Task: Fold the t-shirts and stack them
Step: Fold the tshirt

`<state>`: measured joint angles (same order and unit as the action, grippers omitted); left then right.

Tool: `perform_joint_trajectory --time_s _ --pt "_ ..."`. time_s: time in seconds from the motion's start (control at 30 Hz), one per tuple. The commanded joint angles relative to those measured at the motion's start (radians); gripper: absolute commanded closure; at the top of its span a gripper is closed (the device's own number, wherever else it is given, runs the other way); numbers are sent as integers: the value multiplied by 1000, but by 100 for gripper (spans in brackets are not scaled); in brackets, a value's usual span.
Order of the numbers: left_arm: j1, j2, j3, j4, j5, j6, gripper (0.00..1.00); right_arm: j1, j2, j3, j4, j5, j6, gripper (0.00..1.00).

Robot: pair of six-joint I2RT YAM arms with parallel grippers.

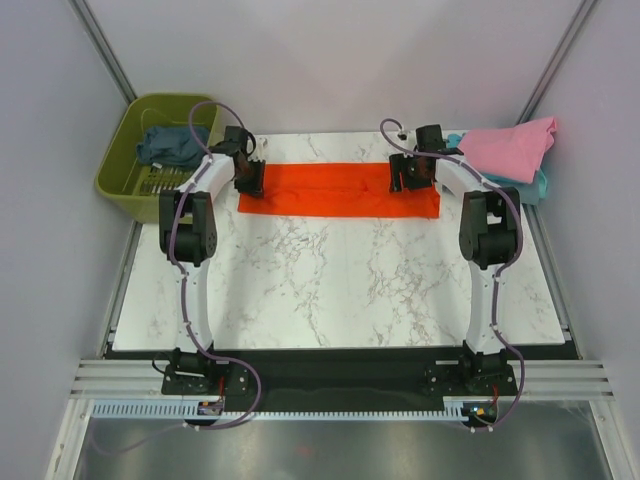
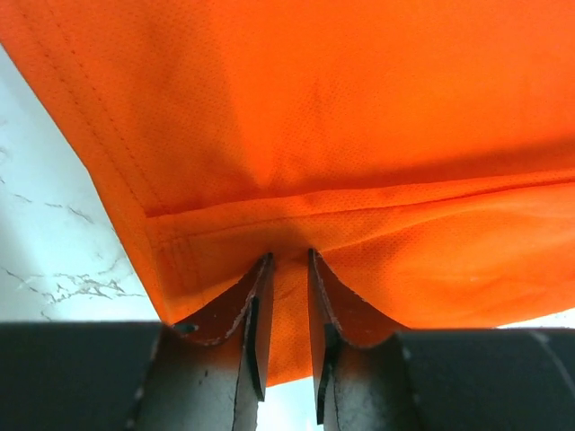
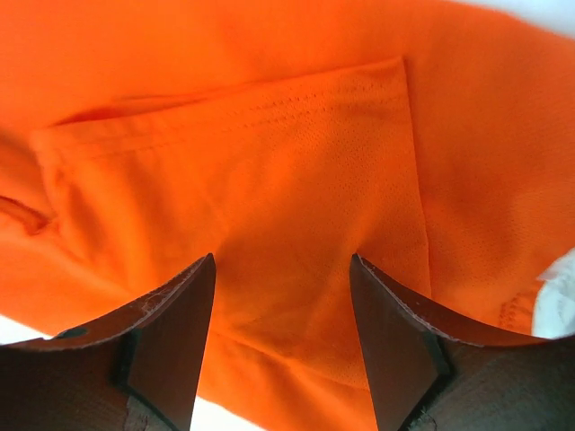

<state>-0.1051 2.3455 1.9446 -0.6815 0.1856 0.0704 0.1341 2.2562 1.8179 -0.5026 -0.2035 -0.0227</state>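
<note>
Folding the orange-red t-shirt (image 1: 338,188), a flat strip at the far edge of the table (image 1: 330,290). Left gripper (image 2: 287,262) pinches its hem; right gripper (image 3: 283,269) is spread over the other end (nothing gripped). Next, I'd say the right closes on cloth.

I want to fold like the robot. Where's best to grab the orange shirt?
Its two short ends, coming from above. The orange shirt lies flat as a long strip, so pinching both ends should lift it evenly. The left gripper pinches one end; the right gripper hangs open over the other.

Left gripper (image 2: 288,255) pinched narrow (apparently gripping); right gripper (image 3: 283,259) spread wide; arms outstretched.
</note>
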Motion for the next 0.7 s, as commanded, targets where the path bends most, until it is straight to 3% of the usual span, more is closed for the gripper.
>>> perform_joint_trajectory --time_s 0.0,0.33,0.67 --pt "-30 -43 -61 3 -60 46 70 -4 49 9 -8 -23 20 30" --pt "-114 -179 -275 -9 -156 55 66 -7 209 223 -56 -14 13 31" --pt "-301 -416 -625 -13 -164 42 65 -5 321 399 -50 -34 17 30"
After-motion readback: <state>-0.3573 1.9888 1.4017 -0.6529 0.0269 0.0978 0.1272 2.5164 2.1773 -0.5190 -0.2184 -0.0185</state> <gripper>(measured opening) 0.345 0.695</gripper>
